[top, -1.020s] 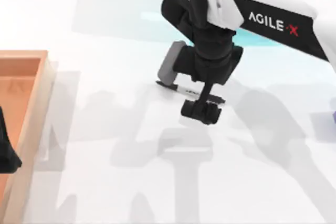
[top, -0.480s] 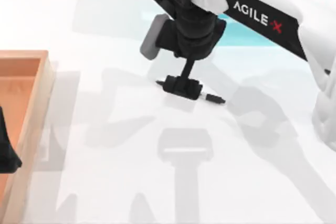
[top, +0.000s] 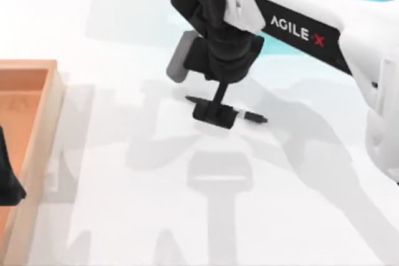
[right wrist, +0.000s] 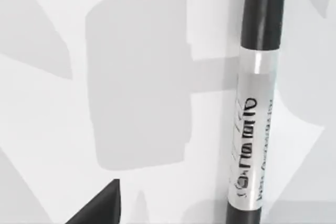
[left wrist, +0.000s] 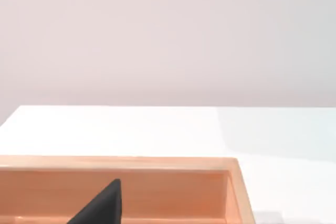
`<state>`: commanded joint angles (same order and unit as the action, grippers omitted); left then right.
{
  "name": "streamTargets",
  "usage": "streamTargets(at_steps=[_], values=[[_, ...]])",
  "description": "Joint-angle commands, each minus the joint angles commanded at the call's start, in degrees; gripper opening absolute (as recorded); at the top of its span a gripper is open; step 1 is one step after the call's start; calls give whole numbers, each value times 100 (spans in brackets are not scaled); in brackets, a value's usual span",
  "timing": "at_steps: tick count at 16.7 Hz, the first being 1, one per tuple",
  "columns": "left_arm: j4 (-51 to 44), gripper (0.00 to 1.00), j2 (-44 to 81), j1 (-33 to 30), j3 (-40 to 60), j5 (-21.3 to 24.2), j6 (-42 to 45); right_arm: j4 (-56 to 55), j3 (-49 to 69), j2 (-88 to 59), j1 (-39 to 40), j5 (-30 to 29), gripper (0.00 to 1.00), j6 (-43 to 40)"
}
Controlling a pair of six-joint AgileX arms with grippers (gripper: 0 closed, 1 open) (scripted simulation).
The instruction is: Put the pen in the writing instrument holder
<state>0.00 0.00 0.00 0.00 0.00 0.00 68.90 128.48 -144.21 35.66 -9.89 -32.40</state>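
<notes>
Surface: white glossy desk point(top: 124, 216), pale wall behind, heavy arm shadows across it.
Holder: shallow orange-brown wooden tray point(top: 43, 110) at the desk's left edge; nothing visible inside it apart from the left pincer.
Pen: the pen point(top: 252, 116) lies flat on the desk near the middle, well apart from the tray; black ends stick out either side of the right pincer. Right wrist view shows the barrel point(right wrist: 252, 129) close up, pale middle with dark print, black end sections.
Right pincer: right pincer point(top: 215, 114) low over the pen's middle, set across the barrel. Fingers clenched or released: cannot tell.
Left pincer: left pincer point(top: 7, 179) parked over the tray; dark fingertip point(left wrist: 102, 205) above the tray wall. Grip state: cannot tell.
Handling, judged: light, stiff, smooth round barrel, likely to roll or slip; grasp mid-barrel, squarely across, so it stays level when lifted.
</notes>
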Motion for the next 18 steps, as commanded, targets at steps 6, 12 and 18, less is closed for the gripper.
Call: streamTargets(at_steps=[6, 12, 18], values=[[0, 100, 0, 0, 0, 0, 0, -1127, -727, -378, -106, 4, 100, -103], [0, 100, 0, 0, 0, 0, 0, -1137, -734, -382, -107, 4, 85, -104], [0, 100, 0, 0, 0, 0, 0, -1137, -734, -382, -107, 4, 40, -104]])
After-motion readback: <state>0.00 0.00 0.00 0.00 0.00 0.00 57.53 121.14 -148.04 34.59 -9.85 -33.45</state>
